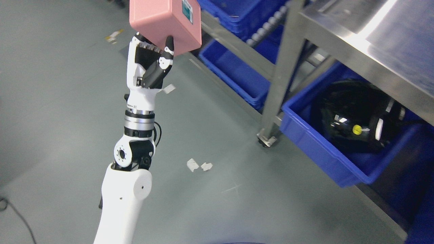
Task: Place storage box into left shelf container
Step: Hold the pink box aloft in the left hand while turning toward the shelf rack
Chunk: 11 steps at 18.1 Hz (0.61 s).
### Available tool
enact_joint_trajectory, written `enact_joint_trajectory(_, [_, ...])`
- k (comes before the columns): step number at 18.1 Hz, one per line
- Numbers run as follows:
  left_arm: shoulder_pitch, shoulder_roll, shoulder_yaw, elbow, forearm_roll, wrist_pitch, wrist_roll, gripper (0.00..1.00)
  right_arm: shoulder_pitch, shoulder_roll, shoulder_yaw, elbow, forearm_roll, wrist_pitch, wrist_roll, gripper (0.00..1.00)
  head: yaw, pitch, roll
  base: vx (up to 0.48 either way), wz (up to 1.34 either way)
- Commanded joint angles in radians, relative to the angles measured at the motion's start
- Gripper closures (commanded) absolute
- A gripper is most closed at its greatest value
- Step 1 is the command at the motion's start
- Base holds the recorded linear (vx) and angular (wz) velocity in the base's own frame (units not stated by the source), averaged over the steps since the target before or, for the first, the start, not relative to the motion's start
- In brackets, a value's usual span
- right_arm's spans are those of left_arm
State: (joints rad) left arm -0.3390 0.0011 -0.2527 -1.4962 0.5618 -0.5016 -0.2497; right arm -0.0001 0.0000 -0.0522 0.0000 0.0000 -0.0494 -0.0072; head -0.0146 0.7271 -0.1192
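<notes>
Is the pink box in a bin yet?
Not yet. The left robot hand holds the pink box up over the floor, left of the blue bins.

A grey floor and a shiny metal shelf

The floor (51, 101) is smooth and grey, and it spreads out all around the left hand (151, 64). To the right of the hand stands a metal shelf (390, 40). Its top is shiny, with bright light on it. One shelf leg (281, 67) comes down to a small foot (268, 139), lower than the hand and to its right. Further right, under the shelf top, sits a blue bin (315, 149) with a black thing (356, 115) inside. Two white scraps (198, 165) lie on the floor well below the hand. A thin dark cable (17, 217) curls far down to its left.
</notes>
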Motion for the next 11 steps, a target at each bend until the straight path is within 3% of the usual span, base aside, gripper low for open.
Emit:
enact_joint_trajectory(1, [0.254, 0.016, -0.094, -0.162, -0.017, -0.041, 0.021, 0.96, -0.005, -0.017, 0.0, -0.017, -0.021, -0.001, 0.004, 0.0, 0.0, 0.0, 0.0, 0.035, 1.29])
enact_joint_trajectory(7, [0.339, 0.016, -0.094, -0.165, -0.011, -0.071, 0.02, 0.96, -0.005, -0.017, 0.0, -0.017, -0.021, -0.001, 0.004, 0.0, 0.0, 0.0, 0.0, 0.115, 1.28])
enact_joint_trajectory(11, [0.363, 0.016, -0.099, -0.168, -0.011, -0.112, 0.018, 0.97, -0.005, -0.017, 0.0, -0.017, -0.021, 0.0, 0.006, 0.0, 0.0, 0.0, 0.0, 0.277, 0.9])
